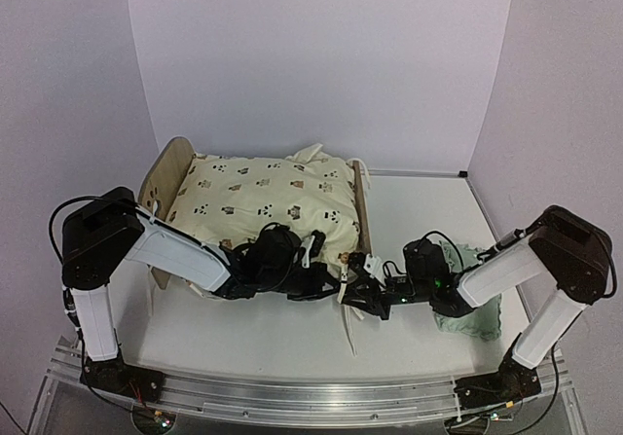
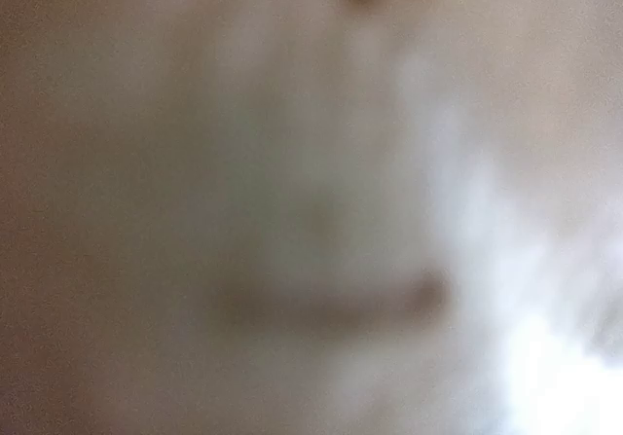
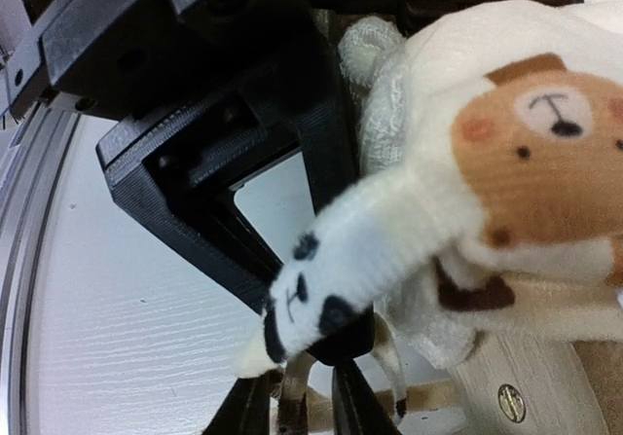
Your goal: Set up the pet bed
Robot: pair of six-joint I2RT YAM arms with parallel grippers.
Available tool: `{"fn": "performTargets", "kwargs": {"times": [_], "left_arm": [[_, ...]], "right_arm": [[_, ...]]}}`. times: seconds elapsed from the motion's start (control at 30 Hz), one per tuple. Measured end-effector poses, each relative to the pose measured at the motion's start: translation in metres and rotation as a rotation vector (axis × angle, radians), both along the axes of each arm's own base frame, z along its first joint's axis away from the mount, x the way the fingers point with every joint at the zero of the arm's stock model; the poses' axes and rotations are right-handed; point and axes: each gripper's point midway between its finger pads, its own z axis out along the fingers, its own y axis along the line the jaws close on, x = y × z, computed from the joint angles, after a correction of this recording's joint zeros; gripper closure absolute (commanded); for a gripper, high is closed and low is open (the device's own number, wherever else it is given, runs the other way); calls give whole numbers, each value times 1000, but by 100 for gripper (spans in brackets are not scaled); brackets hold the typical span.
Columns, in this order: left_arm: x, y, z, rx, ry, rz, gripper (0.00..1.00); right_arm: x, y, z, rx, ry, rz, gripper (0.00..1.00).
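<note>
The pet bed [image 1: 167, 167] was set back left on the worktop [image 1: 419, 211], with bare surface left to its right. The left hand [image 1: 313, 248] was pressed closed at the cushion's [image 1: 263, 192] near edge; the right hand, at the cushion corner, was slightly open

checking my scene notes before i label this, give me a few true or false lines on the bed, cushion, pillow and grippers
1. The cushion lies in the bed. True.
2. The green pillow lies on the cushion. False: it lies on the table, to the right of the bed.
3. The left gripper is shut. True.
4. Both grippers hang far from the bed. False: the left gripper and the right gripper meet at the bed's near right corner.
</note>
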Motion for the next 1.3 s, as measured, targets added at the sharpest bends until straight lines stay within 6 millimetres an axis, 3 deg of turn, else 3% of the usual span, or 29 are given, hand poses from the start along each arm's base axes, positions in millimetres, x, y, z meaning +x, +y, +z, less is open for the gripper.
{"fn": "performTargets", "kwargs": {"times": [0.17, 0.43, 0.6, 0.8, 0.9, 1.17, 1.23, 1.3], "left_arm": [[-4, 5, 0, -2, -2, -2, 100], [-14, 9, -4, 37, -15, 17, 100], [-19, 11, -7, 76, -26, 37, 100], [-19, 14, -10, 104, -41, 64, 100], [-19, 15, -11, 114, -44, 70, 100], [-19, 18, -14, 134, -53, 83, 100], [-20, 19, -14, 139, -53, 86, 100], [-19, 19, -14, 143, -55, 89, 100]], "right_arm": [[-7, -11, 15, 33, -2, -39, 40], [-10, -29, 42, 99, 146, -192, 35], [-26, -28, 39, 61, 272, -235, 33], [-76, -17, 9, -92, 343, -190, 35], [-90, -12, -8, -179, 360, -181, 39], [-92, -9, -45, -315, 359, -232, 50], [-92, -7, -54, -344, 343, -239, 56], [-89, -2, -56, -347, 316, -244, 69]]}}
